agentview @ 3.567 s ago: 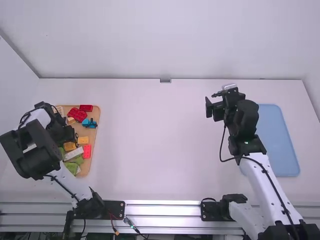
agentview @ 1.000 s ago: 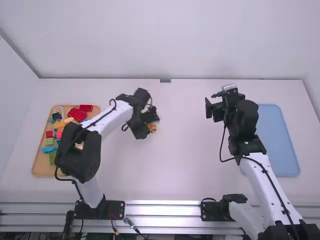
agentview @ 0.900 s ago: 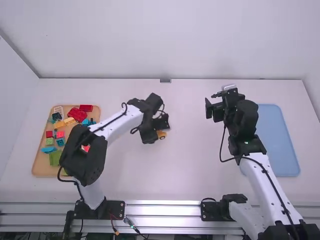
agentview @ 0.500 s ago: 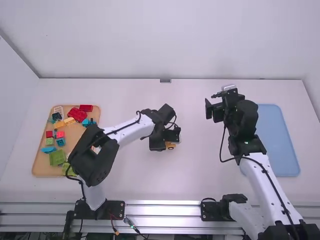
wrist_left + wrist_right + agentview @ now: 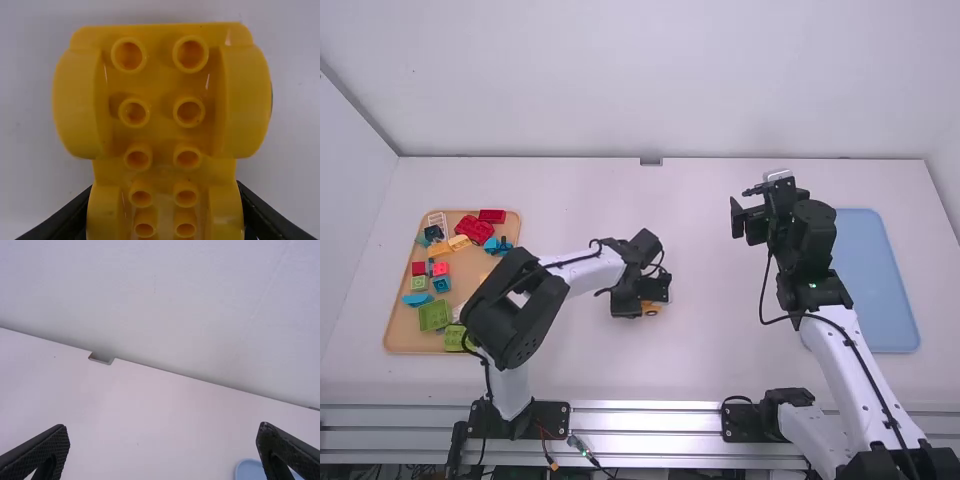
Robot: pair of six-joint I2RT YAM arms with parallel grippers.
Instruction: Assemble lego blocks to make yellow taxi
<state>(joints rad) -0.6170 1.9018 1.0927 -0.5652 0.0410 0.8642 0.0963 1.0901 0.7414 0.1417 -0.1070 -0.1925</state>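
Your left tool [image 5: 166, 200] has its fingers closed on the two sides of the yellow car base [image 5: 165, 172], parted only as far as its width demands. That side grip leaves the knobs facing the wrist camera uncovered, which should suit building on top. The base is low over the middle of the tabletop [image 5: 720, 350]; you can't tell whether it touches down. That spot probably gives you room to build, well apart from the wooden tray [image 5: 470, 275], where loose blocks such as the green block [image 5: 434, 316] sit within the left arm's reach. Your right tool [image 5: 163, 427] stands wide open, holding nothing, near the blue tray [image 5: 875, 280]. Set the base down level before letting go, or it may tip.
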